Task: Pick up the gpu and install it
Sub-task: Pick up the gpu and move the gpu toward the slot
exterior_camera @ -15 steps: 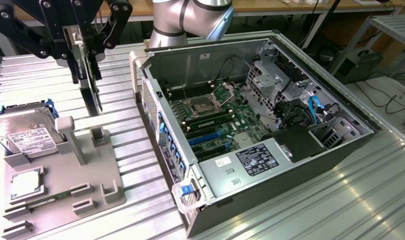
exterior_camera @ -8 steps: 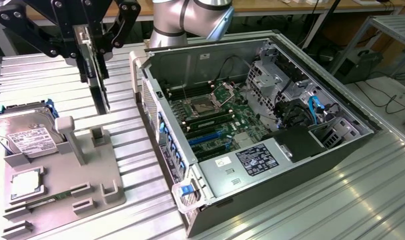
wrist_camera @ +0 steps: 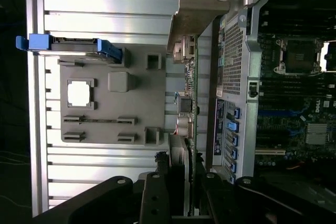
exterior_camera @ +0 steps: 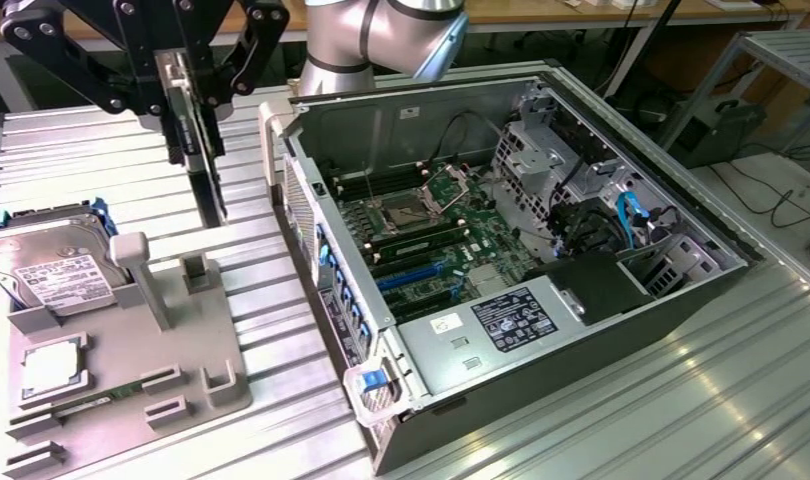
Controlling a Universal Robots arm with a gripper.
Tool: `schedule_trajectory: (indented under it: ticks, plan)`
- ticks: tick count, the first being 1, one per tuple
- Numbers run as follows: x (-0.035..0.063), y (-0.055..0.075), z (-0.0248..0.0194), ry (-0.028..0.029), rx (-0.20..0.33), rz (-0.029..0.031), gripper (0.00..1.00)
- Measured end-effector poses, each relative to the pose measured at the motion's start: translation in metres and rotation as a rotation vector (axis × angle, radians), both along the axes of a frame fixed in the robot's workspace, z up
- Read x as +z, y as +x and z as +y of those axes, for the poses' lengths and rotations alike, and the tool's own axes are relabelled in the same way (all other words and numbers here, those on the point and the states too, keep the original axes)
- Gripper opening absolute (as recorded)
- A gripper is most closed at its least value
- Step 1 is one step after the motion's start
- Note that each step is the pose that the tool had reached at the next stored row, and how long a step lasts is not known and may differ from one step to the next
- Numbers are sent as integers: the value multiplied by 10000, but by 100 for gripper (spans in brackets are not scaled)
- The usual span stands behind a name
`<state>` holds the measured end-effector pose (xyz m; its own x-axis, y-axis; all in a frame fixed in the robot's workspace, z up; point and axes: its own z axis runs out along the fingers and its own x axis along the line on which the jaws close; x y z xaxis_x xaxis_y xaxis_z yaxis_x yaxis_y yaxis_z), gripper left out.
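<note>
Pinching thin green circuit-board gpu (exterior_camera: pixel 208 180) by upper edge with black two-finger gripper (exterior_camera: pixel 192 100), between grey tray's (exterior_camera: pixel 138 335) edge and open black computer case (exterior_camera: pixel 579 350). Likely light, stiff, fragile; edges safest.

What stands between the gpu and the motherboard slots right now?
The tool grips the gpu, which hangs edge-down beside the open case. The case's perforated wall stands between the card and the motherboard. The case's open face above the board looks unobstructed.
</note>
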<state>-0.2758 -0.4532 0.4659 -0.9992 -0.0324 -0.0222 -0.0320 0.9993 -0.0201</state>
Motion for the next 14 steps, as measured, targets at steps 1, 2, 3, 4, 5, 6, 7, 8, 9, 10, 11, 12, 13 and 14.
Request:
schedule_trajectory:
  ticks: [1,2,3,4,5,6,7,8,9,10,11,12,13,14]
  plan:
    - [0,5,0,0,1,0,28]
    - [0,10,0,0,1,0,28]
    - [0,18,0,0,1,0,28]
    - [0,21,0,0,1,0,28]
    - [0,26,0,-1,1,0,28]
    - [0,34,0,0,1,0,28]
    - [0,42,0,0,1,0,28]
    - [0,50,0,0,1,0,28]
    - [0,56,0,0,0,0,28]
    - [0,62,0,0,1,0,28]
    - [0,67,0,0,0,0,28]
    - [0,72,0,0,1,0,28]
    - [0,78,0,-1,1,1,28]
    - [0,83,0,0,1,0,28]
